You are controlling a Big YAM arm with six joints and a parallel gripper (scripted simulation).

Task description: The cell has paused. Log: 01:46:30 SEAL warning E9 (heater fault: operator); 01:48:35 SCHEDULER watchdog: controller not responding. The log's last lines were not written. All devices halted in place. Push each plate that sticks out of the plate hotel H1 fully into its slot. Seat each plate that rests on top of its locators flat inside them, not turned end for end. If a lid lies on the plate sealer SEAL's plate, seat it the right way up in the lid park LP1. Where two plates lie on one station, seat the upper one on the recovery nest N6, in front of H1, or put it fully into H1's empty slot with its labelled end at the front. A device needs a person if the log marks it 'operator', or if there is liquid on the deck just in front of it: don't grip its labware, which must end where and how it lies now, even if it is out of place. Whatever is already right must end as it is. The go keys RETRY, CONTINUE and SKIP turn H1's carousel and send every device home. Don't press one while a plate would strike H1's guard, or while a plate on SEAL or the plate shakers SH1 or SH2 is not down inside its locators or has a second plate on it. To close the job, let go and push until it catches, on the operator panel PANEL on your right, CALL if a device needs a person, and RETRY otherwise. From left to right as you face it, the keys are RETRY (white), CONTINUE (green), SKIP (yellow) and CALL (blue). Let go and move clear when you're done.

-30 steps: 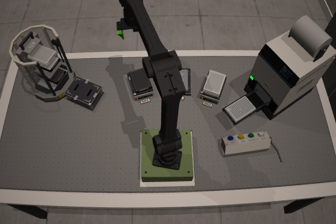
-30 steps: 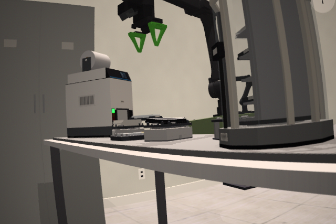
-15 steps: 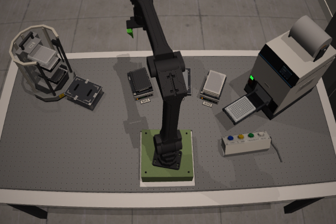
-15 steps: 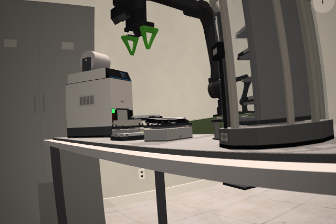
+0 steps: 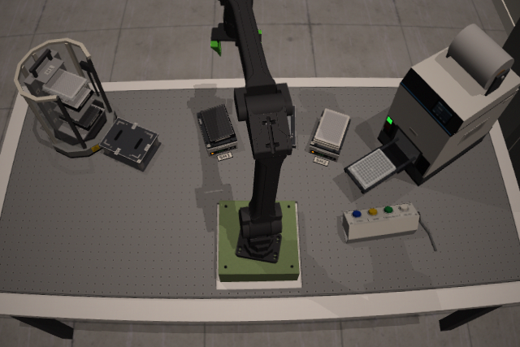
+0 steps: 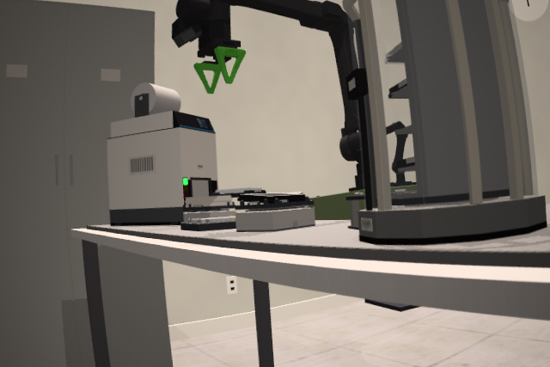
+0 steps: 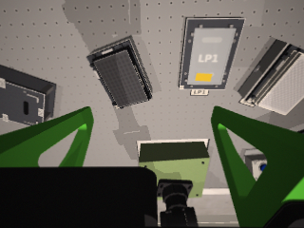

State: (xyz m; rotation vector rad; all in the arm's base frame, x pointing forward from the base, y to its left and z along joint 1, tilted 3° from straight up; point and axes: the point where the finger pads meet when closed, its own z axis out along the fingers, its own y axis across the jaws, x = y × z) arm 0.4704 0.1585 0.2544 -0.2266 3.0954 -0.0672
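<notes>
My gripper (image 6: 219, 70) (image 7: 152, 113) is open and empty. It hangs high above the deck's back edge, and one of its green fingers (image 5: 216, 45) shows in the overhead view. The plate hotel H1 (image 5: 33, 66) (image 6: 443, 216) stands at the far left; a white plate (image 5: 66, 84) in an upper slot reaches toward its open front, and a dark plate (image 5: 90, 115) lies lower. The recovery nest N6 (image 5: 130, 141) (image 7: 22, 102) is bare. A dark plate (image 5: 216, 123) (image 7: 121, 78) lies on SH1. A white plate (image 5: 331, 127) (image 7: 287, 85) lies on SH2. The lid park LP1 (image 7: 211, 52) holds a clear lid.
The plate sealer SEAL (image 5: 453, 103) (image 6: 161, 168) stands at the right with a white plate (image 5: 371, 167) on its extended tray. PANEL (image 5: 379, 227) with its coloured keys sits in front of it. The arm's green base (image 5: 257, 269) (image 7: 173, 161) is at the front middle.
</notes>
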